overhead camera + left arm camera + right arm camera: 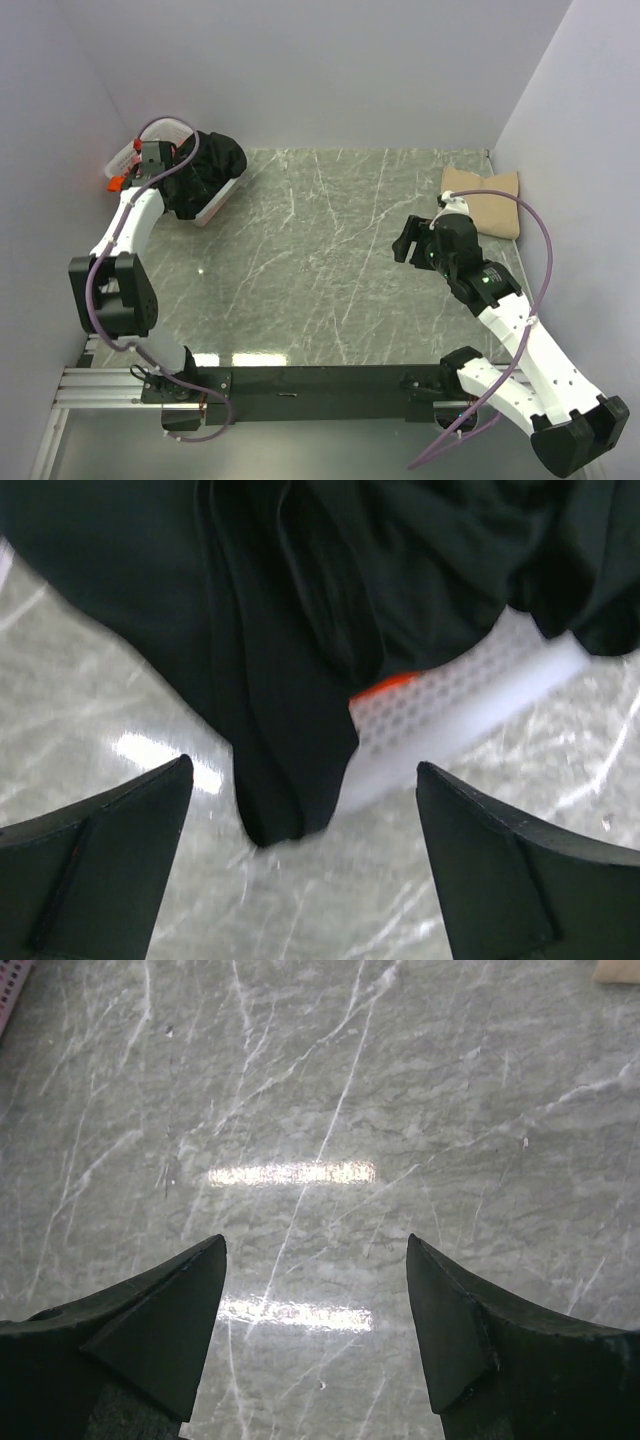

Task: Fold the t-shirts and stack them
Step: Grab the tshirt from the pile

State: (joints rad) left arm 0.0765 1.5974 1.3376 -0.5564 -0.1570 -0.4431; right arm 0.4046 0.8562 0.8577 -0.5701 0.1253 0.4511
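Pale lilac walls (330,70) close off three sides of your workspace, and between them lies a green-grey marbled counter (320,270) with white veins and a polished finish that throws back bright bars of the overhead light. Look to the far left corner and you will find a white lattice basket (215,208) pressed against the wall, with the black t-shirt (205,170) heaped on it and spilling over its rim down onto the counter. Your left tool (302,765) is reached out to that corner. From its wrist camera you see both fingers spread wide, with the dark folds hanging just ahead of them and not pinched between them. That view is blurred, yet it also shows an orange patch (385,685) peeking from under the black cloth at the basket's edge. At the far right corner the tan t-shirt (487,200) lies folded flat beside the wall, apart from both arms. Your right tool (315,1240) hangs over bare marble near that side, its fingers parted and gripping nothing, with only veined stone and two light streaks beneath it.
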